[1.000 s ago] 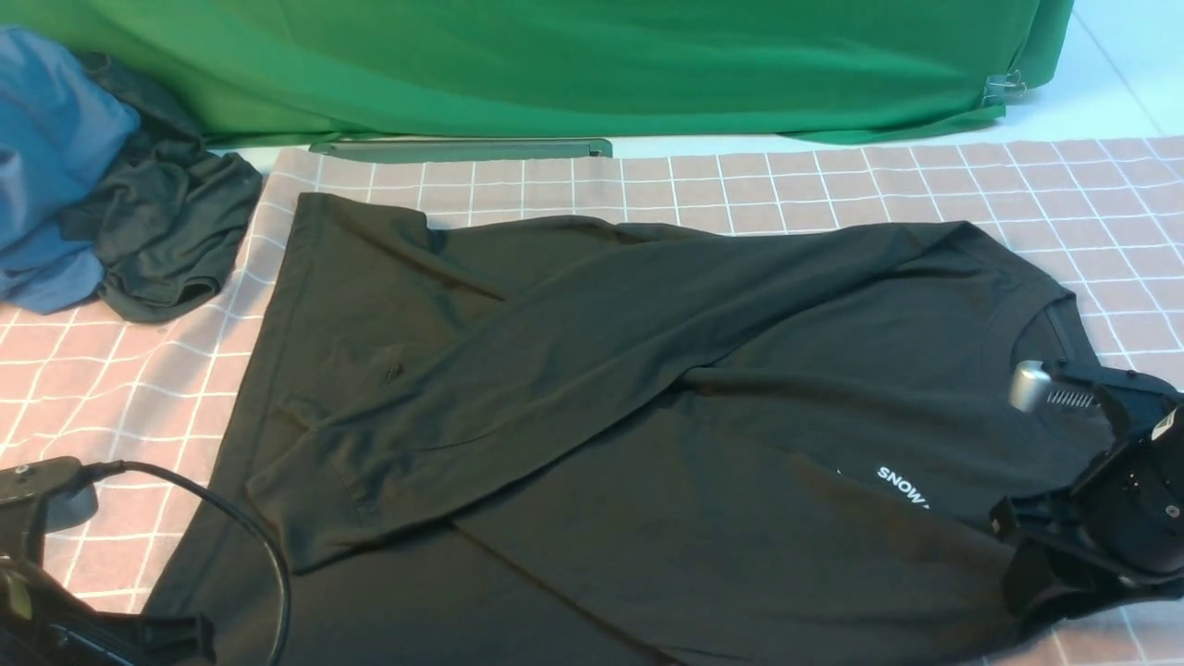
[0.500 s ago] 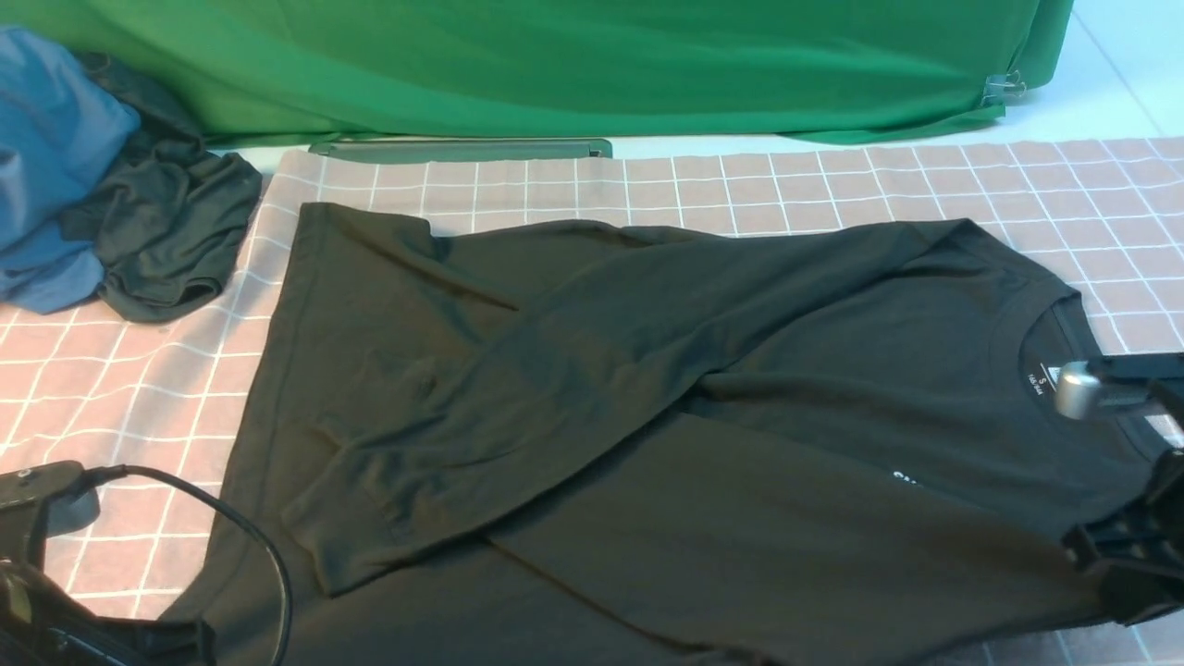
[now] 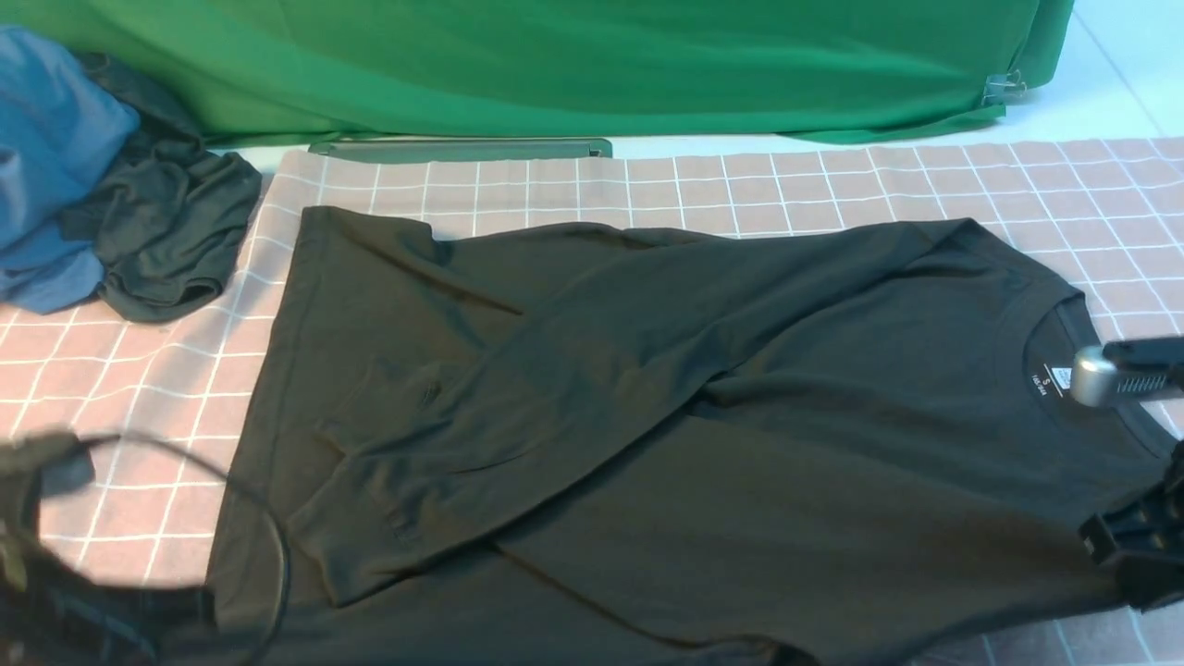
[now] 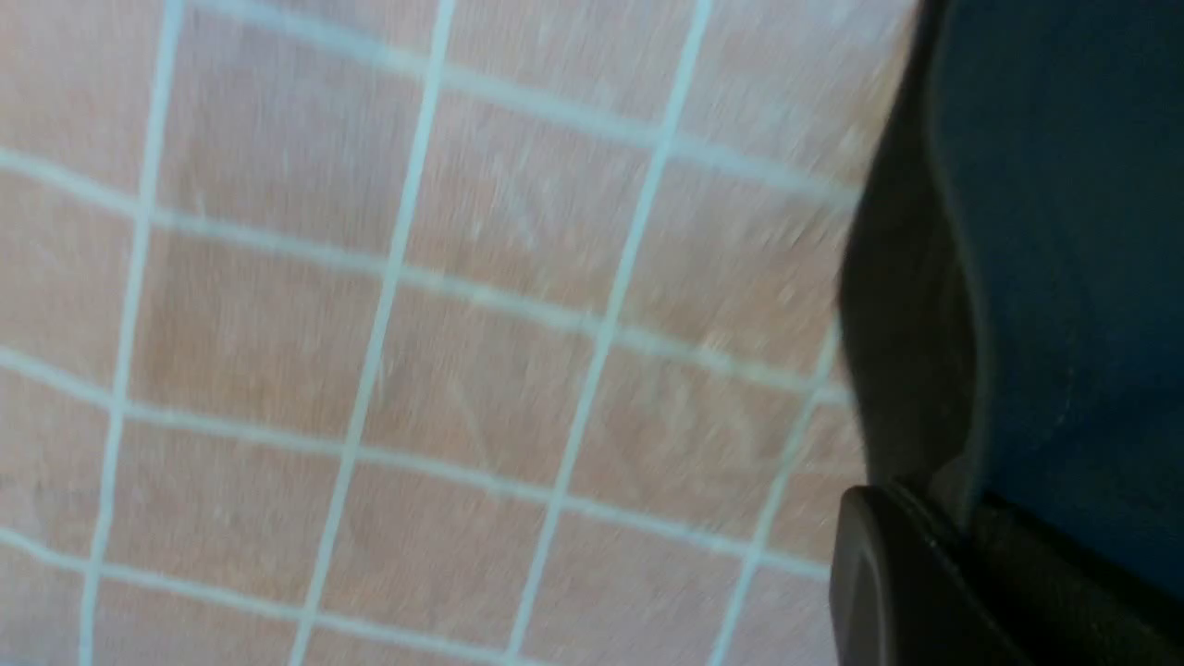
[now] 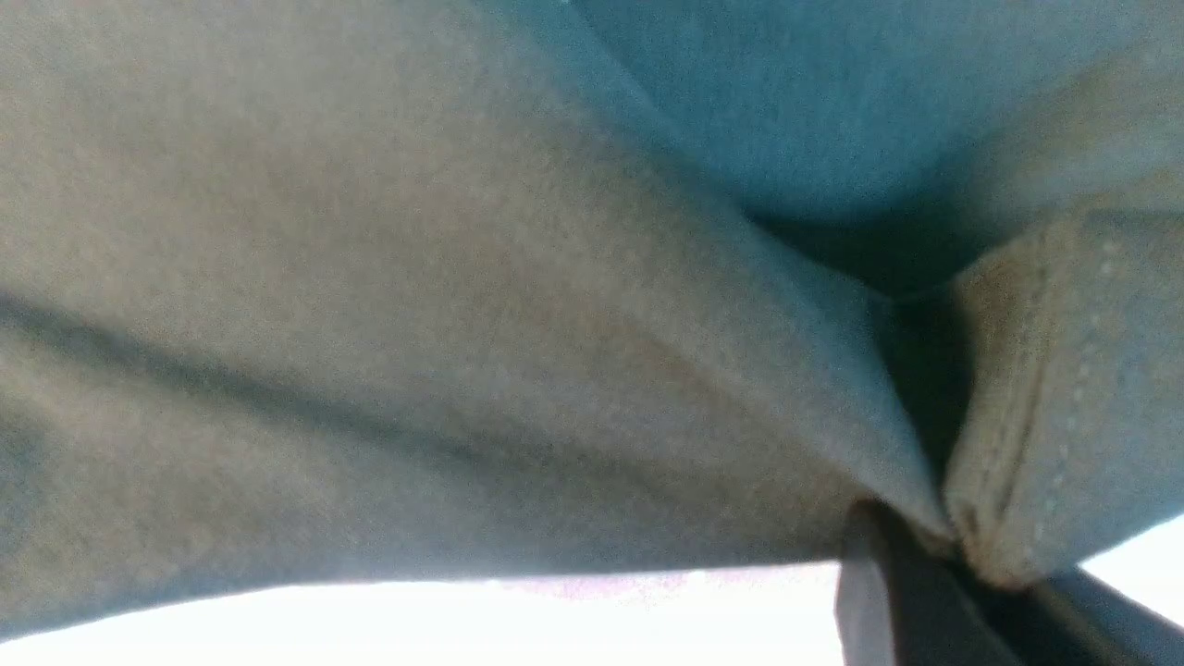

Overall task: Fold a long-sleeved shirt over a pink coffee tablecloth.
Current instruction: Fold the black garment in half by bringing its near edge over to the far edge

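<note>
The black long-sleeved shirt (image 3: pixel 647 388) lies flat on the pink coffee tablecloth (image 3: pixel 832 176), one sleeve folded across its body and its neck label showing at the right. My right gripper (image 3: pixel 1110 546) is at the shirt's near right edge, below the collar. In the right wrist view it (image 5: pixel 943 546) is shut on a stitched fold of the shirt (image 5: pixel 462 277). My left gripper (image 3: pixel 185 624) is blurred at the shirt's near left hem. The left wrist view shows it (image 4: pixel 953 518) shut on the shirt's edge (image 4: pixel 1064 231) above the tablecloth (image 4: pixel 416 324).
A blue garment (image 3: pixel 46 157) and a smaller dark grey garment (image 3: pixel 166 231) are piled at the far left. A green cloth (image 3: pixel 555 65) hangs along the back, with a dark green bar (image 3: pixel 462 148) in front of it. A black cable (image 3: pixel 268 536) loops over the left arm.
My right gripper closed on the shirt's edge and pulled right. The shirt slid right, its print folded out of sight and the neck label came into view. The left arm is now blurred.
</note>
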